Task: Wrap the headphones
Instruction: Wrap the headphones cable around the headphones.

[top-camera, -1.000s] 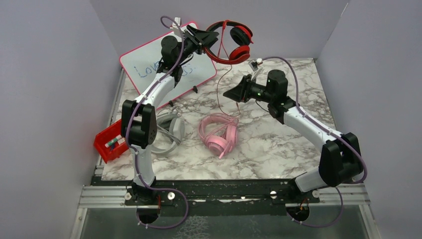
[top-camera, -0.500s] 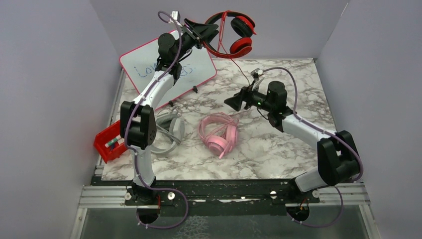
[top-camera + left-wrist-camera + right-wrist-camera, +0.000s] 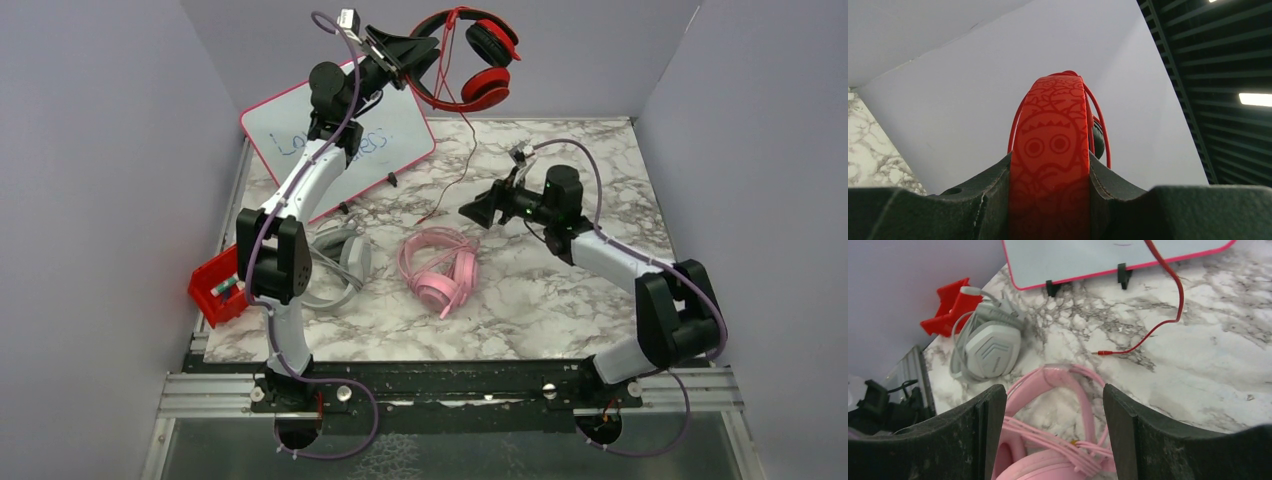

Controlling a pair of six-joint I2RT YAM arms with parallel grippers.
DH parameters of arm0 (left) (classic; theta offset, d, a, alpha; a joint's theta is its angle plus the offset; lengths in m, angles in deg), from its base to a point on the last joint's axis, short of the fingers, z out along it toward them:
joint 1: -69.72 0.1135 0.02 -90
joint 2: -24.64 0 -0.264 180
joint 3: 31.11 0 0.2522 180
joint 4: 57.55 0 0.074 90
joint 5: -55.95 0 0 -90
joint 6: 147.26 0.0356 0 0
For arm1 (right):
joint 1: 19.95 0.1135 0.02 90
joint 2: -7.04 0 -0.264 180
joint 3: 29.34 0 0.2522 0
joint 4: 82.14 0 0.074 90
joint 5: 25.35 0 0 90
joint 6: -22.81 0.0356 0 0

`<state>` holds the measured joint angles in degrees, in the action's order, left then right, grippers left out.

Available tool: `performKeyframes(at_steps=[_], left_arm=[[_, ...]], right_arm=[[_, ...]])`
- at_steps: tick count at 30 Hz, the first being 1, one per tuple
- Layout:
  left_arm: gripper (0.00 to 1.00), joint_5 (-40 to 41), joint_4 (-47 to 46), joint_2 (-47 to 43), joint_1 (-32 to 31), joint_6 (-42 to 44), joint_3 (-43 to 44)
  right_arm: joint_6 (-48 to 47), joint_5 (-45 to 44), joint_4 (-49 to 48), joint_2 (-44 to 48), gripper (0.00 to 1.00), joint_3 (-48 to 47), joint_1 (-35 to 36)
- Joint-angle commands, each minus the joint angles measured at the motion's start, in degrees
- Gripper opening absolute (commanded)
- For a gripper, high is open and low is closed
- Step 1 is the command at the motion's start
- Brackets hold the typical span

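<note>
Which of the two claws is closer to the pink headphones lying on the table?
The right. The right gripper hovers open just beyond the pink headphones; the left gripper is high up at the back, clamping the red headphones by the band.

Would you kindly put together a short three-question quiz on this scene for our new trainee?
1. True or false: the left gripper holds the red-and-black over-ear headphones by the headband, raised off the marble-patterned table.
2. Where does the small red jack plug lie? A) on the table B) in the red plastic bin C) on the pink-framed whiteboard
3. Fill in: the right gripper, aimed toward the pink padded headphones, is ___ and empty.
Key: 1 true; 2 A; 3 open.
</note>
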<state>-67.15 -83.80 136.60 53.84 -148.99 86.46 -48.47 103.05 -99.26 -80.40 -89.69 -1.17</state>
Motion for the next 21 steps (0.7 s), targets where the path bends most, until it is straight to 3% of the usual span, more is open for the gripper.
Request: performKeyframes(at_steps=[1, 3, 5, 10, 15, 21], left_arm=[[0.00, 0.6, -3.5, -2.1, 0.0, -2.1, 3.2], [0.00, 0.6, -3.5, -1.5, 0.0, -2.6, 3.7], [0.00, 0.7, -3.5, -1.1, 0.0, -2.7, 3.8], [0.00, 1.2, -3.5, -2.1, -0.1, -2.8, 3.4], [0.00, 1.3, -3.1, -3.2, -0.2, -3.1, 3.5], [0.00, 0.8, -2.4, -3.7, -0.2, -3.3, 3.3]], right_arm=[[-0.7, 2.9, 12.4, 8.9, 0.76, -1.5, 0.2], [-1.4, 0.0, 19.3, 11.8, 0.77, -1.0, -0.9], [0.0, 0.5, 18.7, 13.4, 0.78, 1.8, -2.7], [2.9, -2.4, 3.8, 10.2, 0.80, 8.0, -5.2], [5.8, 5.3, -15.4, 1.3, 0.77, 7.8, -3.5], [6.4, 9.0, -25.9, -3.6, 0.77, 8.5, -2.5]])
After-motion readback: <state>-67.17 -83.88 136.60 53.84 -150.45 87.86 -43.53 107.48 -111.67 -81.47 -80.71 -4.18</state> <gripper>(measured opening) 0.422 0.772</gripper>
